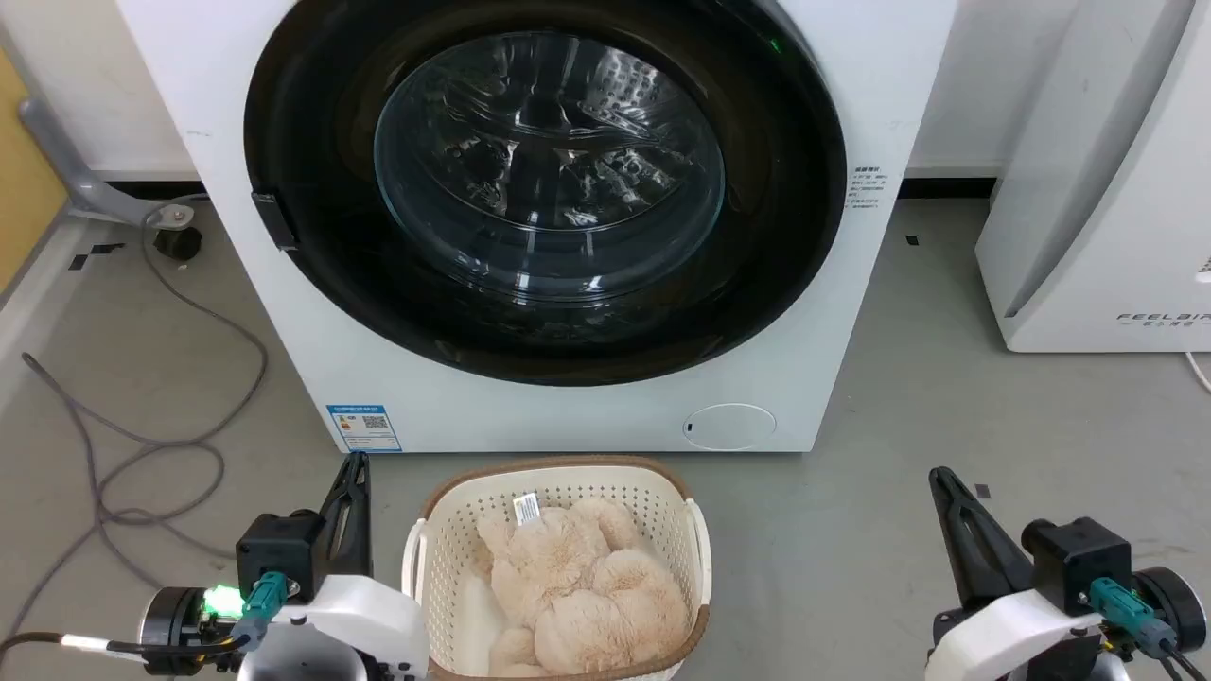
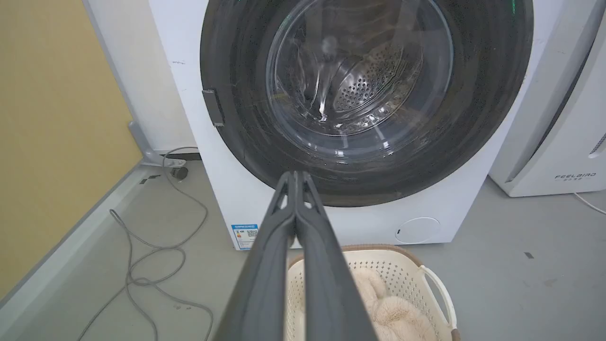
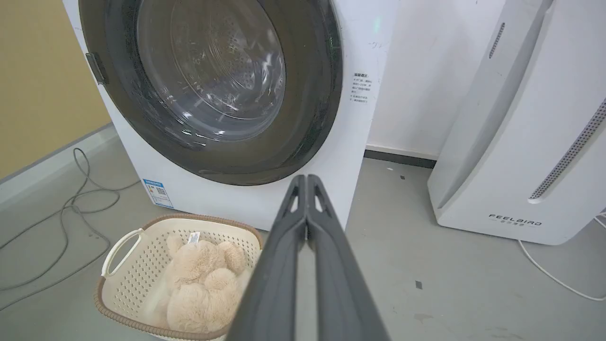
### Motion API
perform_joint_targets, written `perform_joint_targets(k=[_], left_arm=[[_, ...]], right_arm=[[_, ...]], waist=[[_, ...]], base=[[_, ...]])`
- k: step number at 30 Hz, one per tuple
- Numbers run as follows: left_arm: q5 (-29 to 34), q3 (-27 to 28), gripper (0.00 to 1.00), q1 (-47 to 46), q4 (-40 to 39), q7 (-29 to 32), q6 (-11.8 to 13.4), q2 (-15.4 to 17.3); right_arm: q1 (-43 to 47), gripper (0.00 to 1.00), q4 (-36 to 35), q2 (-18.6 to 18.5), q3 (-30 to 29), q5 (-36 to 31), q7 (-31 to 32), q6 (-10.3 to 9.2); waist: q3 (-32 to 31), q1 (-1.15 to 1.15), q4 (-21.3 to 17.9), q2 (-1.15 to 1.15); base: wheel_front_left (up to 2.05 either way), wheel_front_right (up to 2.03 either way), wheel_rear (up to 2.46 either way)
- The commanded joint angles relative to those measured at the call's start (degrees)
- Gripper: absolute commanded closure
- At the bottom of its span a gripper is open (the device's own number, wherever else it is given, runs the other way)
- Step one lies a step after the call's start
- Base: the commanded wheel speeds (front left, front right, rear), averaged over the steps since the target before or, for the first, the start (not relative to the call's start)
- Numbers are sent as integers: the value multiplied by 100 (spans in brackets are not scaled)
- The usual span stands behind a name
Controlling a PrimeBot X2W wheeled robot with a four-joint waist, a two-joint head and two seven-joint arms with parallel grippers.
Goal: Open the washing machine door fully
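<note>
Perforations (image 2: 354, 89) show through washing machine door (image 2: 367, 142), left wrist view.

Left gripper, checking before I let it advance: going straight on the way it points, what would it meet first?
Probably the washing machine front, on its white panel below the door: in the head view the tips of the shut left gripper line up there. Depth is unclear.
</note>
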Motion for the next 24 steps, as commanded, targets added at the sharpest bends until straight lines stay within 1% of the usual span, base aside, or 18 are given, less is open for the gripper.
perform_joint_targets(k=[1,19,20,24], left_arm=[[16,-12,100,101,-24,2,-25,0],[16,-12,100,101,-24,2,-25,0],[0,3,0,-1,2,0,3,-1],[-9,-8,0,-6,12,-29,27,-1]], right_arm=[[-78,100,14,6,4,-44,7,5],[-78,100,14,6,4,-44,7,5],[4,0,-1,0,0,2,-1,0],[6,0,-12,0,-18,30,-30,0]], waist=[[0,0,0,0],[0,0,0,0],[0,0,0,0],[3,0,-1,0]], base=[[0,0,0],[0,0,0],[0,0,0],[0,0,0]])
